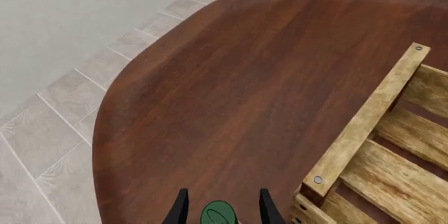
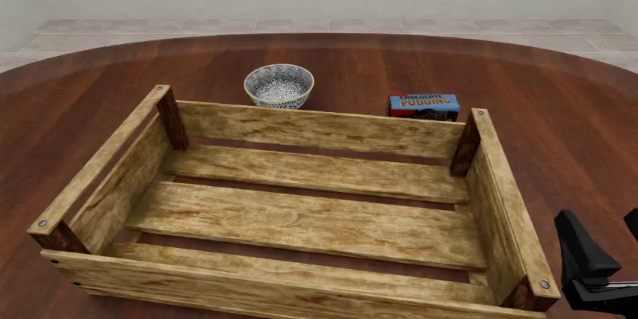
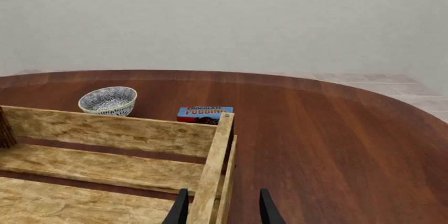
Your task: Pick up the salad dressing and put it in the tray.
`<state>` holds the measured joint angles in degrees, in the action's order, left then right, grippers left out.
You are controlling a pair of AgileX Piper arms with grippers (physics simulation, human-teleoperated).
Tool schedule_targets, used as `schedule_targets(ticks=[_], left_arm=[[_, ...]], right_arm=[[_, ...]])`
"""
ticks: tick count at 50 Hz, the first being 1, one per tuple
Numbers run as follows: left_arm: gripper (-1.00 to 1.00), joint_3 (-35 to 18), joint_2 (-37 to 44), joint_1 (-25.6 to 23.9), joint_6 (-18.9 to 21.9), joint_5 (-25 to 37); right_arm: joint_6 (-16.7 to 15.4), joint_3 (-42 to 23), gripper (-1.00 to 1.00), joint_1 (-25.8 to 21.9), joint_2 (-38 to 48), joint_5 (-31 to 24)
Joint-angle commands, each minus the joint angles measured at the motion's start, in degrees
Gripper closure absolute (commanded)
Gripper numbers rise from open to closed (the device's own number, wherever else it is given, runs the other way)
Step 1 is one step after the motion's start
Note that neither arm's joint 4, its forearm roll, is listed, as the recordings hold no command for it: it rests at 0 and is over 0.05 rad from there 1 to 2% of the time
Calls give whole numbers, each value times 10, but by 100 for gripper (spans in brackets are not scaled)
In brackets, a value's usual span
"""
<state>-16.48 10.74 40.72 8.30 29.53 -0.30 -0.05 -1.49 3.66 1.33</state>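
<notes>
The salad dressing shows only as its dark green cap [image 1: 217, 214] in the left wrist view, between the fingers of my left gripper [image 1: 222, 195]. The fingers stand apart with a gap on each side of the cap, and the white body is hidden. Bottle and left gripper are out of the front view. The tray [image 2: 319, 131], a light-wood slatted crate, fills the middle of the table. Its near left corner [image 1: 318, 179] lies just right of the bottle. My right gripper [image 2: 601, 218] is open and empty beside the tray's right wall [image 3: 213, 166].
A small patterned white bowl [image 2: 279, 84] and a blue chocolate pudding box [image 2: 423, 104] stand just behind the tray's far wall. The round dark-wood table's left edge [image 1: 98, 129] curves close to the bottle, with tiled floor beyond.
</notes>
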Motion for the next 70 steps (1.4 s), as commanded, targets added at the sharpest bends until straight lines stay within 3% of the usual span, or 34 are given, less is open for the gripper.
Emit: schedule_targets(ticks=[1, 34, 70], left_arm=[[-100, 11, 6, 2, 3, -7], [-100, 52, 33, 18, 0, -33], [-100, 100, 100, 39, -4, -110]], right_arm=[[1, 0, -100, 1, -2, -1], [2, 0, -100, 1, 3, 3], [2, 0, -100, 5, 3, 1]])
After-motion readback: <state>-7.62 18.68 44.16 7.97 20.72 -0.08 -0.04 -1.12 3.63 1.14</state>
